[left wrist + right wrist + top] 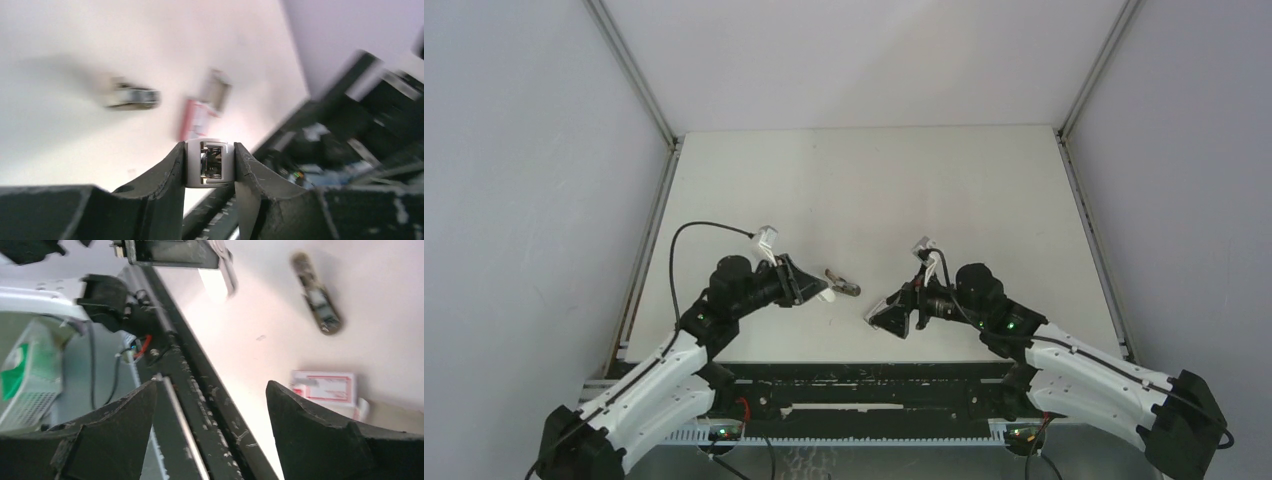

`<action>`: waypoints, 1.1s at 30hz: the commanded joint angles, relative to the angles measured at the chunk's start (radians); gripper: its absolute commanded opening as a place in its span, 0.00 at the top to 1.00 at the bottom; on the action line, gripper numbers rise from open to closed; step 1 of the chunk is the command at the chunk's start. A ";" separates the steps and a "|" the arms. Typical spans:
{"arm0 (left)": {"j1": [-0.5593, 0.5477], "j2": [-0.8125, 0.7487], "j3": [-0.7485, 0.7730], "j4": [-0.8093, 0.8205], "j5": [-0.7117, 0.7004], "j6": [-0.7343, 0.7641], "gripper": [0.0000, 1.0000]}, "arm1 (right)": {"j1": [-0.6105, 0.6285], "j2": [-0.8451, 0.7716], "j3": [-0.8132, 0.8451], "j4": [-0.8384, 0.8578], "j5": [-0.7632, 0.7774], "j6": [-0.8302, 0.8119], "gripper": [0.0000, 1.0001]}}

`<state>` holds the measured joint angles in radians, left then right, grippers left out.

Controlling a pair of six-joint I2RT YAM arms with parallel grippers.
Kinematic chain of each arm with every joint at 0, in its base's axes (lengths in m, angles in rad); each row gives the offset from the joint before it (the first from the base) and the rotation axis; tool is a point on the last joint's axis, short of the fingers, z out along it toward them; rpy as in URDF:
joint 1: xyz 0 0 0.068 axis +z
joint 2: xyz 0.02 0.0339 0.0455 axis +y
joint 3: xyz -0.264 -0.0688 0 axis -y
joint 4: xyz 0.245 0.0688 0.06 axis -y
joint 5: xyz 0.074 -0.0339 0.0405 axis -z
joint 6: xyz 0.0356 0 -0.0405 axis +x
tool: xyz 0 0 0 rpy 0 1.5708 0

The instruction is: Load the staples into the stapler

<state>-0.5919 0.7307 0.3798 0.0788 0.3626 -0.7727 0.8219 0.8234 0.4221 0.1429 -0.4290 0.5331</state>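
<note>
- Black rail (854,385) along the near edge of the table (874,170), both arm bases bolted to it.
- Right gripper (210,390) raised over the table just past the rail, jaws spread wide, nothing between them.
- Pinkish-red-and-white box (325,387) flat on the table just beyond the right finger, tan tray poking out one end; the right gripper hides it from the overhead camera.
- Left gripper (209,147) clamped narrow on the stapler (210,167), a finger on each white side, dark metal inner part facing the wrist camera. Stapler off the table.
- Small grey bar (844,287) on the table just past the left fingertips, between the two grippers. Blurred in both wrist views; cannot tell if it is the staples.
</note>
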 commanded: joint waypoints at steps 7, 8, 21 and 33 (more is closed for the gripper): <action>0.259 0.231 0.043 -0.191 -0.089 0.166 0.97 | -0.011 -0.017 0.043 -0.237 0.278 -0.088 0.21; 0.264 0.266 0.053 -0.199 -0.093 0.178 0.96 | -0.010 -0.014 0.043 -0.240 0.285 -0.089 0.21; 0.271 0.447 0.097 -0.189 -0.130 0.231 0.58 | -0.003 -0.002 0.027 -0.246 0.329 -0.093 0.23; 0.267 0.285 0.108 -0.186 -0.210 0.279 0.30 | -0.004 -0.071 0.004 -0.251 0.355 -0.104 0.23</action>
<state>-0.3275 1.1000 0.4416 -0.1364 0.1837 -0.5465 0.8143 0.7856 0.4255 -0.1314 -0.0971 0.4599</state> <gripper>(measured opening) 0.691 0.774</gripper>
